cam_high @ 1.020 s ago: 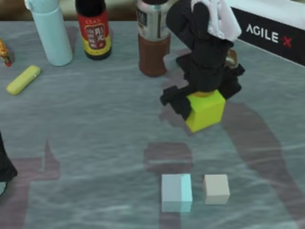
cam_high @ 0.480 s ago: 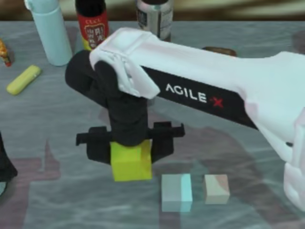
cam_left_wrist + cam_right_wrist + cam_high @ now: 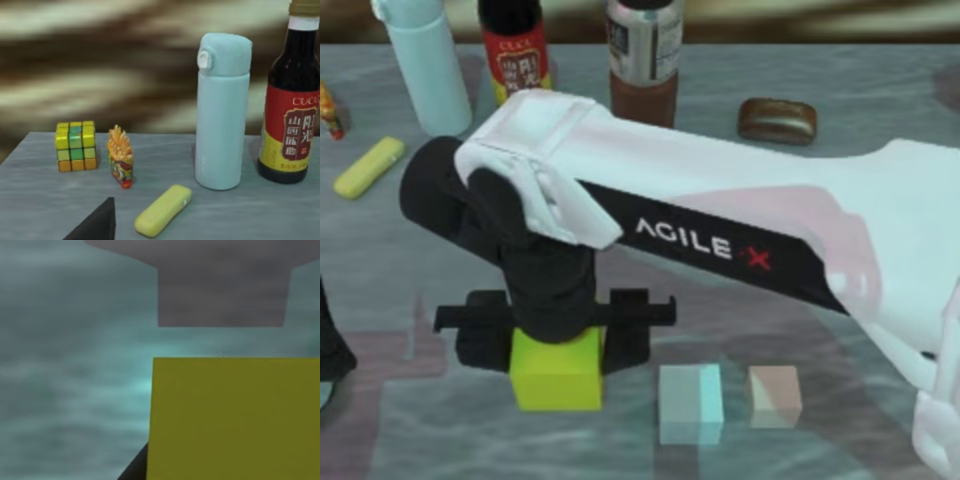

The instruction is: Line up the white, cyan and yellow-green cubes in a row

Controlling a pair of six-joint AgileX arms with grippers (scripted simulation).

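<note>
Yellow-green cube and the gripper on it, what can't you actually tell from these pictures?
- Top view: the inner faces of the right gripper fingers are hidden, so contact with the yellow-green cube is unseen.
- Right wrist view: the cube fills the corner, cut off by the edges; whether it rests on the table is unclear.
- Left gripper: only a dark tip shows.

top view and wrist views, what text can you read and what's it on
"AGILE X", white letters with a red X, on the black panel of the right arm in the top view.
"CUCU" on the red label of the vinegar bottle in the left wrist view; the Chinese characters below it are too blurred to read in full.
The can has a label, too small to read.
Right wrist view: no text, only the yellow-green cube.
</note>
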